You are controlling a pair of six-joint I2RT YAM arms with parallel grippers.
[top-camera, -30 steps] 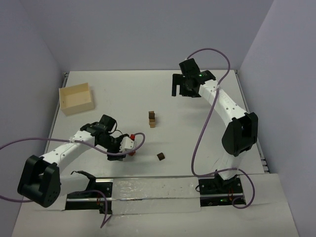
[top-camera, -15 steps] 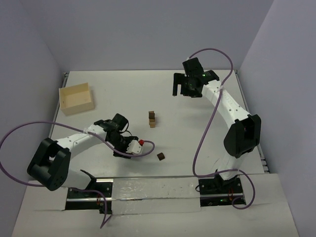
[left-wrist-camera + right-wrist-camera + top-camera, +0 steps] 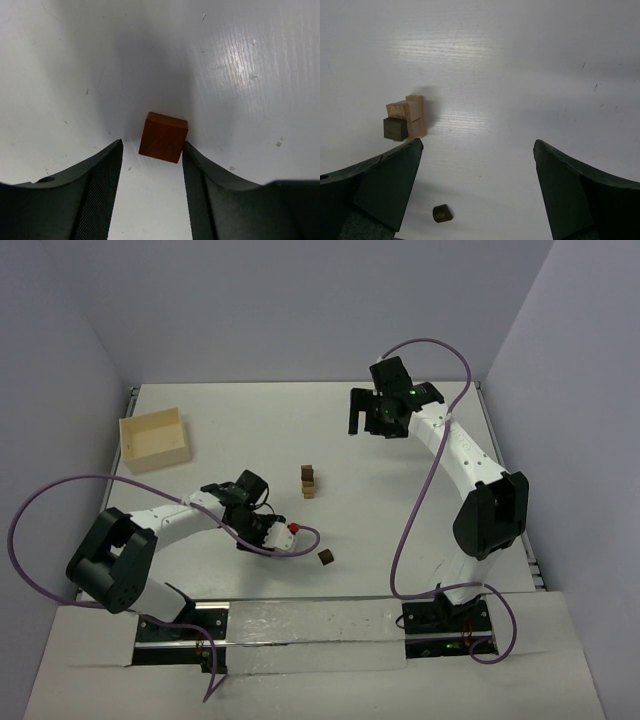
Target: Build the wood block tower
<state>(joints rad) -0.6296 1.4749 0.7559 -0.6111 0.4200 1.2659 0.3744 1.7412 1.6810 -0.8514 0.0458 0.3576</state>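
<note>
At centre, perhaps three blocks (image 3: pixel 308 481) are stacked; toward six o'clock two are left, the red block (image 3: pixel 163 137) straddled unclamped by the left gripper (image 3: pixel 151 145), the right gripper (image 3: pixel 476 147) spread empty.

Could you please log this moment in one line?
left pincer: open around reddish block | right pincer: open | tower: standing | dark block: loose

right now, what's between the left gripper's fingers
A reddish-brown wood block, not yet clamped, sits between the fingers of the left gripper; the left wrist view shows it.
</note>
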